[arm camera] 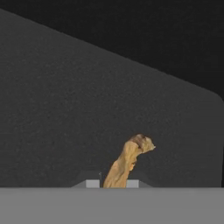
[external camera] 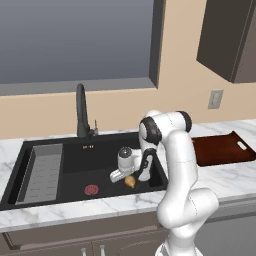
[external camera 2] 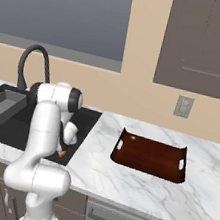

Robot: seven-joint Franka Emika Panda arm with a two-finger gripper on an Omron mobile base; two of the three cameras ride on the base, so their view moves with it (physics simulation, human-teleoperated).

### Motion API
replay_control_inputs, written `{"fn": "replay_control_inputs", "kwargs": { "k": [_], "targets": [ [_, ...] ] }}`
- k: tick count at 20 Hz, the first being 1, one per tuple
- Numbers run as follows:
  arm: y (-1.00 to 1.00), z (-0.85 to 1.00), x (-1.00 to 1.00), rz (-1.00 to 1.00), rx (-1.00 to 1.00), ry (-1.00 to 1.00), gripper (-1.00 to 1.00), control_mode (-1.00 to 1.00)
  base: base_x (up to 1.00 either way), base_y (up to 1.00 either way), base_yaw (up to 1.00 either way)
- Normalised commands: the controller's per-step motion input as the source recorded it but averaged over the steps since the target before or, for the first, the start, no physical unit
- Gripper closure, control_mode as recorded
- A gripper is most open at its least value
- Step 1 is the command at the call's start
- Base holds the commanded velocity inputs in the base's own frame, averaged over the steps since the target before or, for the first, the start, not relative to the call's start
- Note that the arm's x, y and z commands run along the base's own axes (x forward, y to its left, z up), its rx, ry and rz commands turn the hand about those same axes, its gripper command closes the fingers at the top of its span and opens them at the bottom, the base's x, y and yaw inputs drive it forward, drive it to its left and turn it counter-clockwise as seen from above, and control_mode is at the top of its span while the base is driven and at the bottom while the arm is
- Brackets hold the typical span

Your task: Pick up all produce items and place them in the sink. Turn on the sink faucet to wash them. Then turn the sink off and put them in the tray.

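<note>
going left to right, we saw the grey ribbed insert [external camera: 42, 172] at the left end of the black sink [external camera: 75, 165], the tall dark tap [external camera: 81, 112] on the rim behind it, and the red drain [external camera: 91, 189] on the basin floor. right of the drain, low in the basin near its right wall, was the gripper [external camera: 125, 176] with the 1 golden-brown bulb [external camera: 130, 181] at its tip. in the hand view the bulb's stalk [arm camera: 120, 168] rose between the 2 fingertips [arm camera: 92, 183], so we took the gripper to be closed narrowly on the bulb, though we could not tell whether the bulb touched the sink floor.

we judged the bulb light and firm, with dry papery skin that could slip, and the thin stalk the weak part; the round body would be the safer hold.

further right lay the white marble counter [external camera 2: 94, 155], then the reddish-brown tray [external camera 2: 150, 157], apart from the sink, under a wall socket [external camera 2: 184, 106] and dark cabinets [external camera 2: 209, 45].
</note>
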Motion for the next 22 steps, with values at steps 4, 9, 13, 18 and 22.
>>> {"fn": "replay_control_inputs", "kwargs": {
  "k": [4,9,13,18,22],
  "targets": [
    [-0.03,0.57,0.00,-0.02,0.00,0.00,1.00,-1.00,0.00,0.00,0.00],
    [0.00,0.76,0.00,-0.01,0.00,0.00,1.00,-1.00,0.00,0.00,0.00],
    [0.00,0.89,0.00,-0.02,0.00,0.00,1.00,-1.00,0.00,0.00,0.00],
    [-0.06,0.88,0.00,-0.05,0.00,0.01,1.00,-1.00,0.00,0.00,0.00],
    [-0.09,0.90,0.00,-0.07,0.00,0.01,1.00,-1.00,0.00,0.00,0.00]
  ]
}}
